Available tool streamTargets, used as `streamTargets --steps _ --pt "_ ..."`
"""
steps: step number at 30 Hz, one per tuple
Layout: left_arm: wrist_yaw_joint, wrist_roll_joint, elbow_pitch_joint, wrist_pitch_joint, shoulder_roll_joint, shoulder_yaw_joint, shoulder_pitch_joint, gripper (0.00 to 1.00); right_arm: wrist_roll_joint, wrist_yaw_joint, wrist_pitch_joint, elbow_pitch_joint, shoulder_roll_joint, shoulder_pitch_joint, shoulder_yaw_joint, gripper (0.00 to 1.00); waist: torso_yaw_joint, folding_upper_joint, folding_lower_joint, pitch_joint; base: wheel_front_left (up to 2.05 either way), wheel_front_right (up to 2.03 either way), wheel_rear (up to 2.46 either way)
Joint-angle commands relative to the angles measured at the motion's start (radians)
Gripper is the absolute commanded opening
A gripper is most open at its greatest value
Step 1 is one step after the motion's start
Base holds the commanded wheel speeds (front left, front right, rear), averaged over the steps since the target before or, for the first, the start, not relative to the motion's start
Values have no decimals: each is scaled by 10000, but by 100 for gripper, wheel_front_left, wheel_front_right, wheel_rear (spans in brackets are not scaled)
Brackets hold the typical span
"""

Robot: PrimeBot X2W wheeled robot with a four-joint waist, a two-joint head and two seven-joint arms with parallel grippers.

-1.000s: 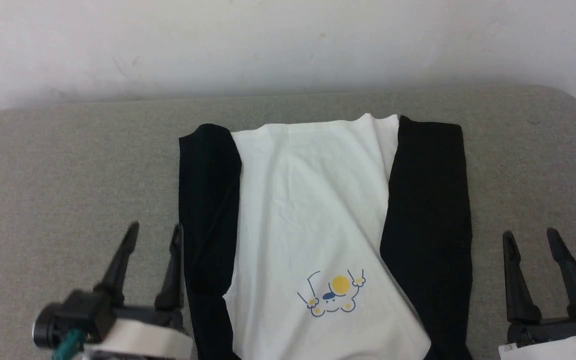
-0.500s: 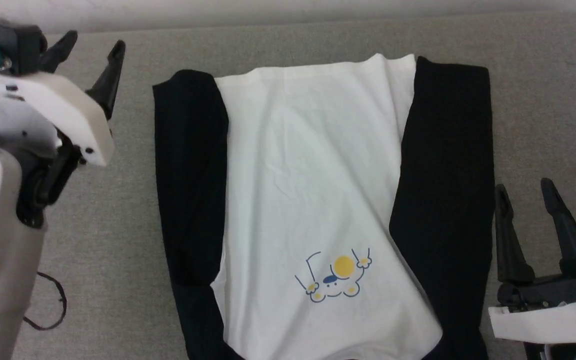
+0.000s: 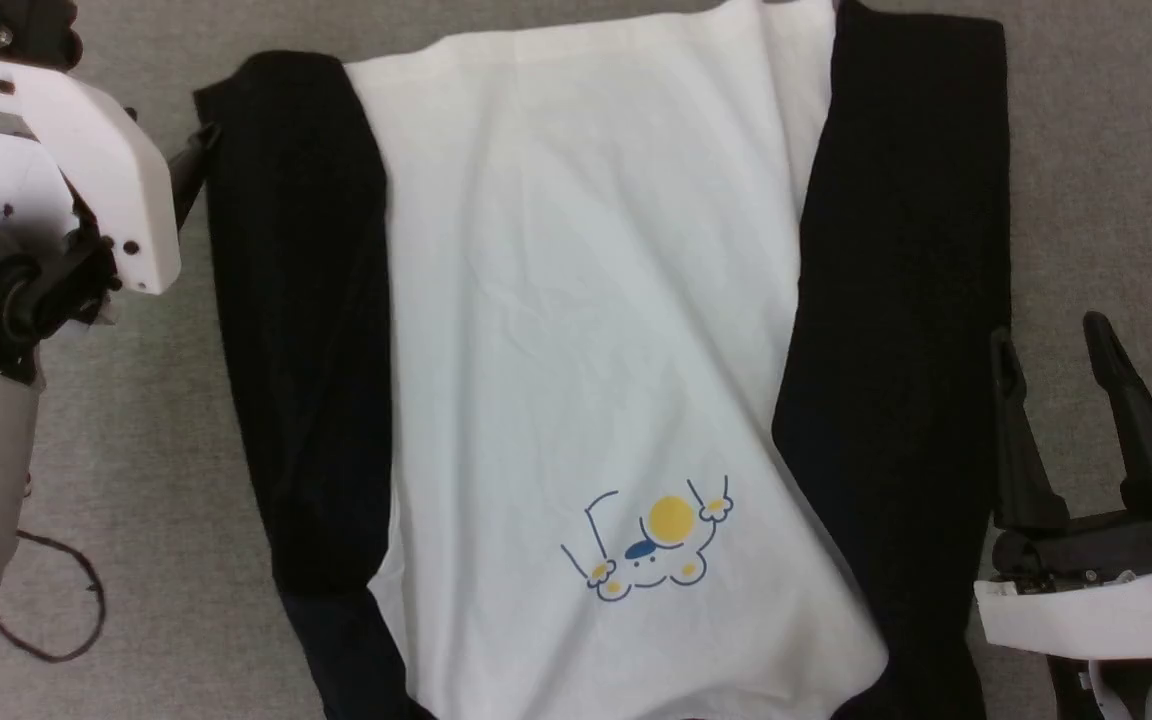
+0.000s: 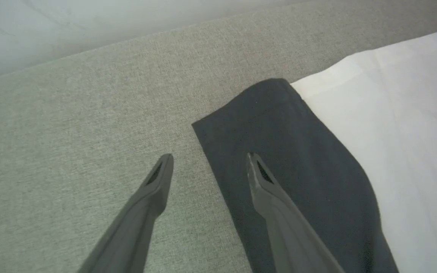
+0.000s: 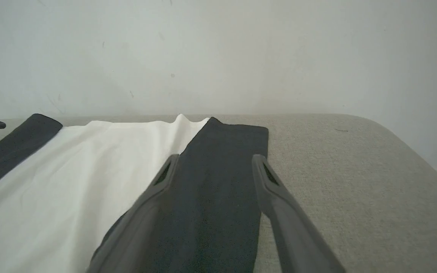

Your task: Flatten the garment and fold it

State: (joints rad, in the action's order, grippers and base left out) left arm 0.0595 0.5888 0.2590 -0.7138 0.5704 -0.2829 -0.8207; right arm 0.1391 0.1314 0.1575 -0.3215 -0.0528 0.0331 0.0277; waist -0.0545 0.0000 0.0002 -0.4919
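Observation:
The garment [image 3: 586, 330] lies flat on the grey surface, white body in the middle with a small cartoon print [image 3: 648, 545] and a black sleeve folded down each side. My left gripper [image 4: 209, 155] is open and straddles the outer edge of the left sleeve [image 4: 279, 151] near its far end: one finger over cloth, one over the grey surface. In the head view one left finger [image 3: 188, 175] pokes out beside the white wrist housing. My right gripper [image 3: 1048, 328] is open beside the right sleeve [image 3: 896, 300]. In the right wrist view the right gripper [image 5: 215, 156] holds nothing.
The grey fabric surface [image 3: 1106, 150] runs out on both sides of the shirt. A white wall [image 5: 218, 57] stands behind its far edge, and the surface's corner rounds off at the right [image 5: 404, 144]. A thin dark cable [image 3: 46, 610] lies at the near left.
The head camera has dipped and closed in on the shirt. My left arm has gone from the near left up to the far end of the left sleeve. Both grippers stay open.

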Motion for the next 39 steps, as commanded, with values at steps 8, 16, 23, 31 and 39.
streamTargets --steps 8,16,23,31,39 --pt "11 838 125 -151 -232 317 32 100 -207 -7 -252 -175 26 -86 38 100 -245 0 -2 -538 0 0 0" --pt "166 908 448 -230 -270 44 241 0 -316 -7 -432 -282 26 -137 37 100 -260 0 -2 -606 0 0 0" --pt "259 686 548 611 -212 38 405 0 -347 -7 -512 -221 26 -181 69 100 -250 0 -2 -383 0 0 0" --pt "243 693 860 1919 -67 483 733 0 -226 -7 -462 27 26 -27 58 100 -136 0 -2 536 0 0 0" --pt "481 1140 389 2670 277 789 1607 0 37 -7 -373 365 26 362 88 100 130 0 -2 2061 0 0 0"
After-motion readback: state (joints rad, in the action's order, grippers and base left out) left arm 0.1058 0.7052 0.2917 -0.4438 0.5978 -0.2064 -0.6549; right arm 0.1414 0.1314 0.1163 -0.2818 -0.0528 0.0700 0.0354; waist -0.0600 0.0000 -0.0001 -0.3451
